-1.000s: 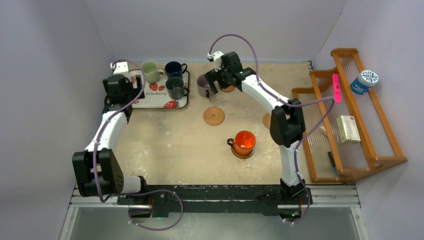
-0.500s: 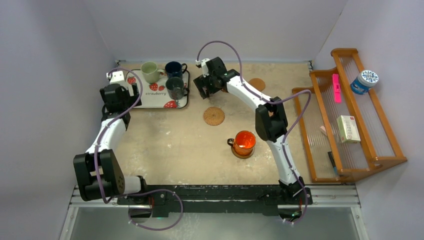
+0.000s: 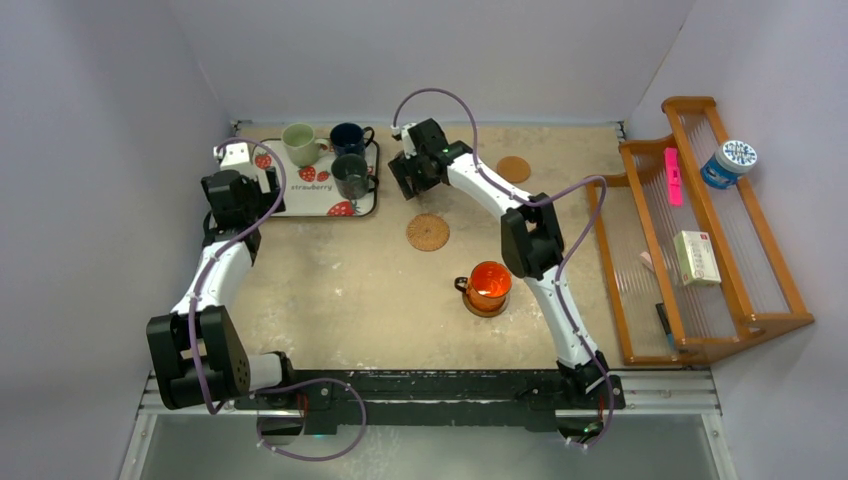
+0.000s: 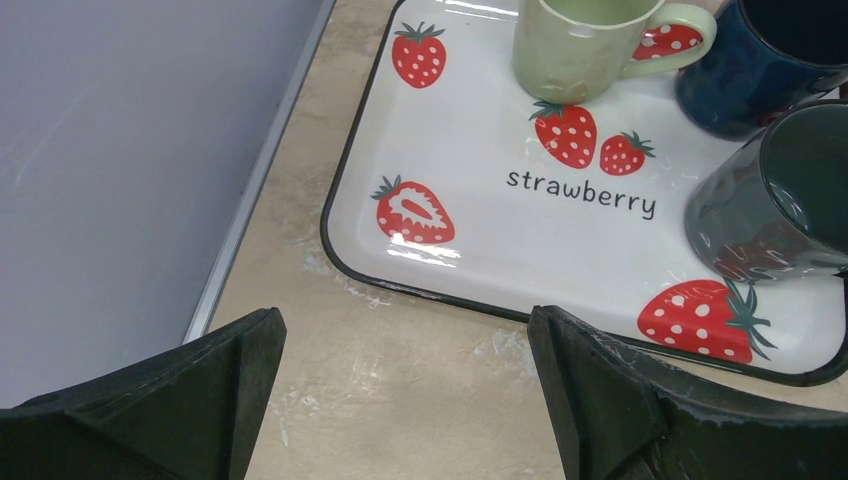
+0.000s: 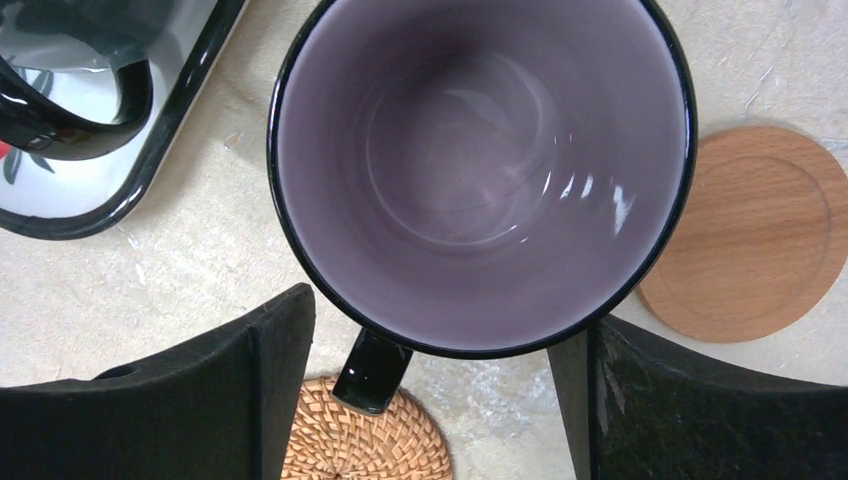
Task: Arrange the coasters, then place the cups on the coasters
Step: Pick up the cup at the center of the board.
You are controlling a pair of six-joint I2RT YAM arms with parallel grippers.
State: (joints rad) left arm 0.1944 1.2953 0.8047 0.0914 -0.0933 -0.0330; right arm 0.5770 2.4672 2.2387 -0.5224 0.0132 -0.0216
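Observation:
My right gripper (image 3: 413, 172) hangs over the mauve cup (image 5: 470, 170), which stands on the table. Its fingers (image 5: 230, 390) flank the cup just under the rim; whether they touch it is hidden. The cup's handle points at a woven coaster (image 5: 365, 440) (image 3: 428, 232), and a plain coaster (image 5: 750, 235) lies beside it. Another plain coaster (image 3: 514, 168) lies further right. The orange cup (image 3: 489, 283) sits on a dark coaster (image 3: 487, 308). Pale green (image 3: 298, 143), navy (image 3: 347, 137) and dark green (image 3: 351, 175) cups stand on the tray (image 3: 310, 205). My left gripper (image 4: 405, 325) is open over bare table.
A wooden rack (image 3: 745, 290) along the right wall holds a blue-and-white jar (image 3: 728, 163), a pink item (image 3: 672, 175) and a white box (image 3: 697, 257). Walls close in the left, back and right sides. The strawberry tray's black rim (image 4: 440, 295) lies just beyond my left fingers.
The right arm came down over the mauve cup, and its fingers have narrowed a little. The left arm shifted slightly toward the tray's near corner.

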